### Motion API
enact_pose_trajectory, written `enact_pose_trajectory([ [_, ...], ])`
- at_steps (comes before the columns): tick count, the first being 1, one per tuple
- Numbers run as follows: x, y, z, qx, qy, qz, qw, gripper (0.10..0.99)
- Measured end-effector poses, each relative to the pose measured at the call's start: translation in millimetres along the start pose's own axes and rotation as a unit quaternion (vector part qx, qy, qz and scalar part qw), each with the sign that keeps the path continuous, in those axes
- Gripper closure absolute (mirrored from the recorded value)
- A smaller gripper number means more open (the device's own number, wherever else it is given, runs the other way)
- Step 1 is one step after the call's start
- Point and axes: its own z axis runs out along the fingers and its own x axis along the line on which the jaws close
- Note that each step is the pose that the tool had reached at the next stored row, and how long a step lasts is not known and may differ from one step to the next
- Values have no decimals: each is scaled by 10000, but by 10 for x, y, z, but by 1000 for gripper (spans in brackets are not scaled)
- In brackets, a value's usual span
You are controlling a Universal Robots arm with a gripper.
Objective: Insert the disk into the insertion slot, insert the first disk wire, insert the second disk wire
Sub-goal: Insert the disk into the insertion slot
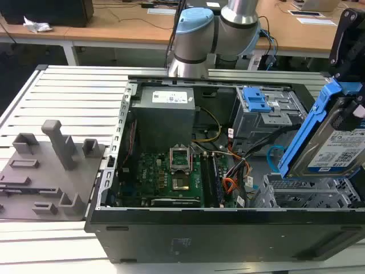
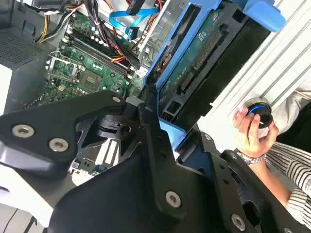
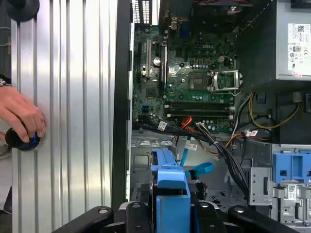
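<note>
My gripper [image 1: 349, 80] is shut on the top end of the disk [image 1: 336, 145], a silver drive with a white label in a bright blue caddy. The disk hangs tilted above the insertion slot [image 1: 308, 194], a low perforated metal cage at the case's corner on the exterior view's right. In both wrist views the blue caddy [image 3: 170, 182] [image 2: 167, 73] sits between my black fingers [image 3: 138, 213]. The first disk wire [image 1: 230, 184], an orange-red-black bundle, lies loose beside the motherboard. The second disk wire [image 1: 274, 153], a light blue cable, loops just behind the slot [image 3: 200, 170].
A taller cage with blue latches [image 1: 258, 103] stands behind the slot. The power supply [image 1: 165, 111] and motherboard [image 1: 171, 177] fill the open case. A grey fixture plate [image 1: 45, 171] lies on the exterior view's left. A person's hand [image 3: 19, 116] rests on a black knob on the ribbed table.
</note>
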Motion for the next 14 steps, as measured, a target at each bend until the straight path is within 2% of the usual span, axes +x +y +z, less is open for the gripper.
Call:
enact_pose_trajectory([
  [6,-1,-2,55,0,0,0,10000,718],
  [10,-83,-1,71,0,0,0,10000,718],
  [14,-91,-4,148,-1,1,0,10000,718],
])
